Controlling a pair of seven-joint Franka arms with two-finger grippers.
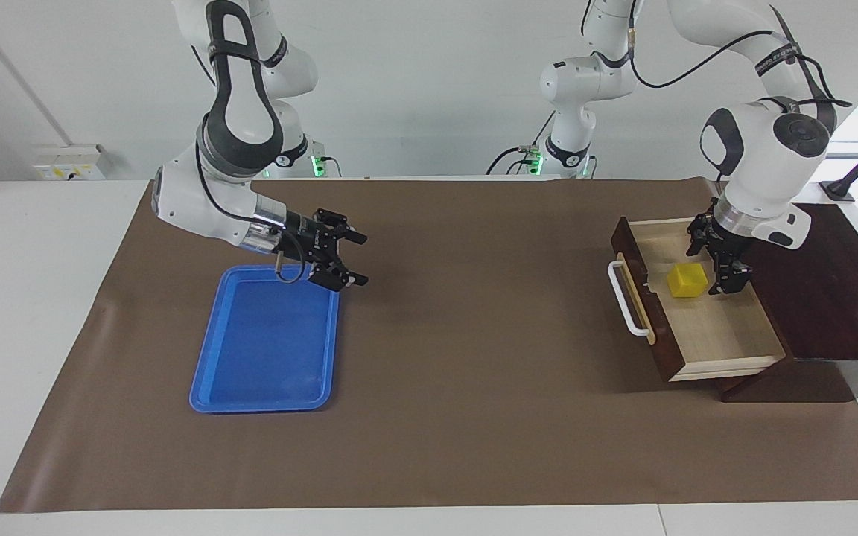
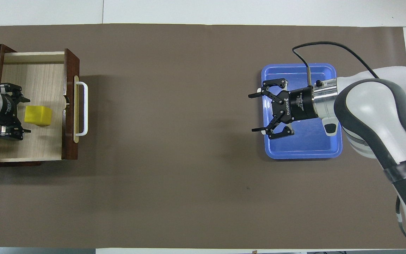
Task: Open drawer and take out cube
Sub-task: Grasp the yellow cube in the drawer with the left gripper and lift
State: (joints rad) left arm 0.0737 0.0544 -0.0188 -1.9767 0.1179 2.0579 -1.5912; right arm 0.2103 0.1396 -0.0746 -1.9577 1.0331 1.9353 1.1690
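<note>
The drawer (image 1: 727,335) stands pulled out of its dark wooden box (image 1: 839,298) at the left arm's end of the table, its white handle (image 1: 626,298) toward the table's middle. The yellow cube (image 1: 687,281) lies on the drawer's pale floor (image 2: 37,77). My left gripper (image 1: 716,260) is down in the drawer, open, beside the cube on the box's side. In the overhead view its tips (image 2: 29,115) straddle the near edge of the cube (image 2: 38,115). My right gripper (image 1: 364,260) is open and empty, and it waits over the blue tray's edge.
A blue plastic tray (image 1: 265,350) lies toward the right arm's end; it also shows in the overhead view (image 2: 301,148). A brown mat (image 1: 474,372) covers the table between tray and drawer.
</note>
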